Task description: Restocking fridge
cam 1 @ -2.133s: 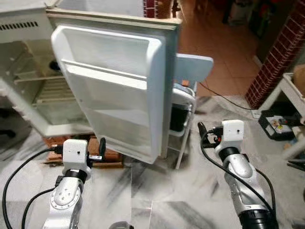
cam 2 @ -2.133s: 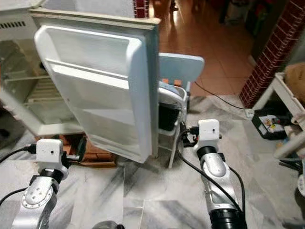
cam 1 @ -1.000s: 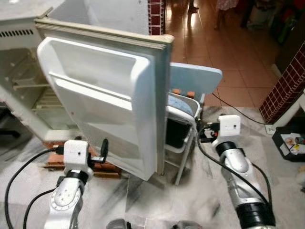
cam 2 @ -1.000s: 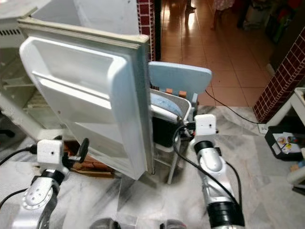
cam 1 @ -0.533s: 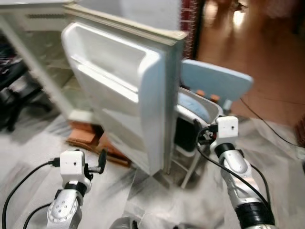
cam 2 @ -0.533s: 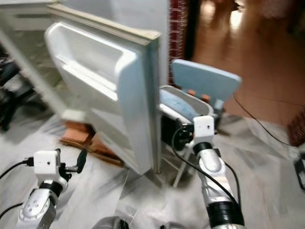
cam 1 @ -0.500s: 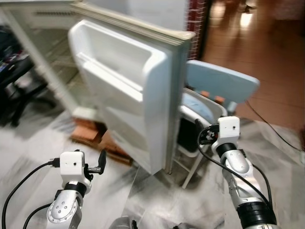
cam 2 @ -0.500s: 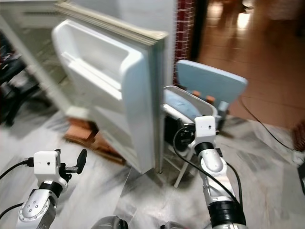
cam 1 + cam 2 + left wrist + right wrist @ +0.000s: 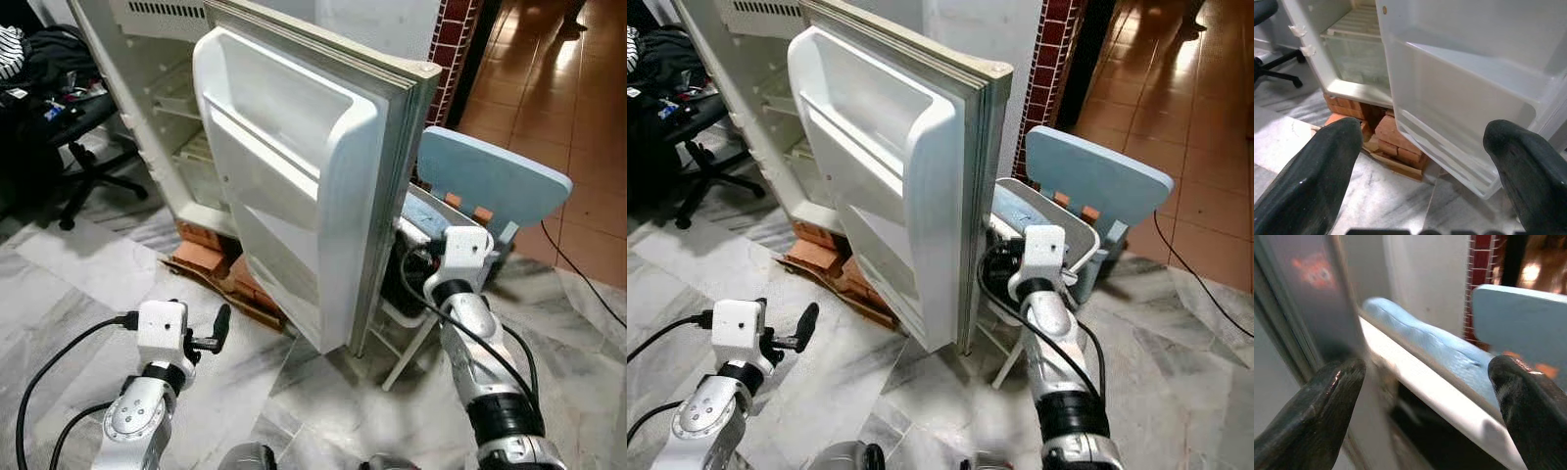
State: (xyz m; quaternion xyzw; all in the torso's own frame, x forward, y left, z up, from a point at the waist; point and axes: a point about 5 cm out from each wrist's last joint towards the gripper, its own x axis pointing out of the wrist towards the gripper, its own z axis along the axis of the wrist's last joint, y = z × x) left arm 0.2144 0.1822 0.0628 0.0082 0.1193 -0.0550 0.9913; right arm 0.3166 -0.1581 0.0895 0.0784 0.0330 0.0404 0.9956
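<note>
Approach: my right end effector (image 9: 1420,401), open and empty, should reach the fridge door clear of the chair.

grey-veined marble floor (image 9: 323,392), terracotta tiles (image 9: 578,147) beyond, red brick pillar (image 9: 1055,39), pale blue chair (image 9: 490,181), black office chair (image 9: 73,127), bricks (image 9: 211,259) stacked on floor

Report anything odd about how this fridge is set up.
The fridge stands on loose red bricks over flattened cardboard rather than on the floor. Its open door swings against a blue chair, and the door shelves hold nothing.
</note>
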